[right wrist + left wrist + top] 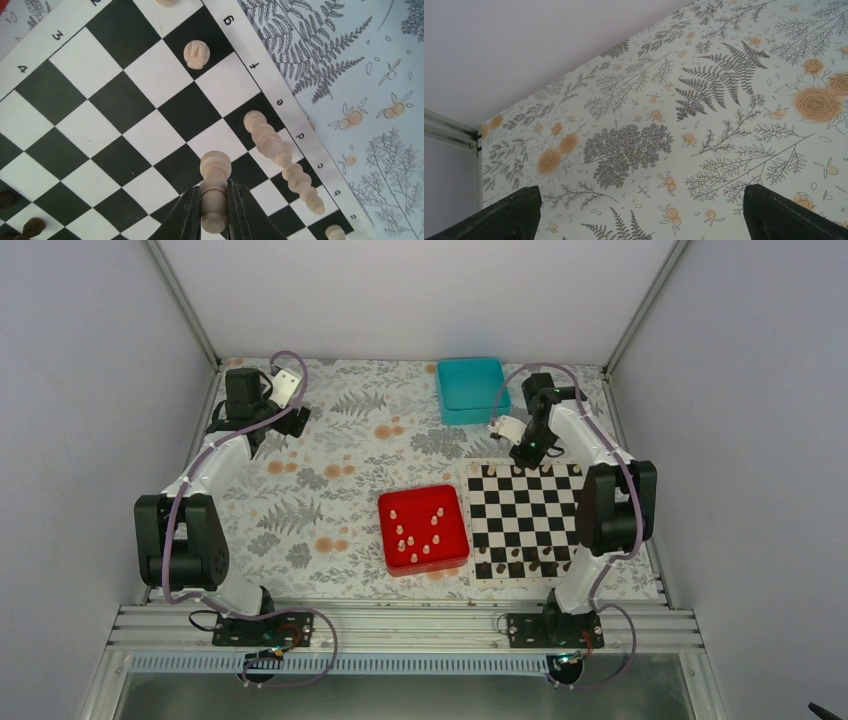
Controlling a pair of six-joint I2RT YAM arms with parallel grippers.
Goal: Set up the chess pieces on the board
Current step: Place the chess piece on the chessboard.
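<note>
Where the right gripper (215, 191) hangs, a chess piece (215, 166) sits between its fingers (189, 212).

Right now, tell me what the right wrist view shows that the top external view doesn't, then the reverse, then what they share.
Only the right wrist view: the right gripper shut on a pale chess piece, and the letters printed along the border of the board. Only the top external view: the red tray holding more pale pieces, the teal tray, and the left arm. Both: the board and the floral table cover.
</note>
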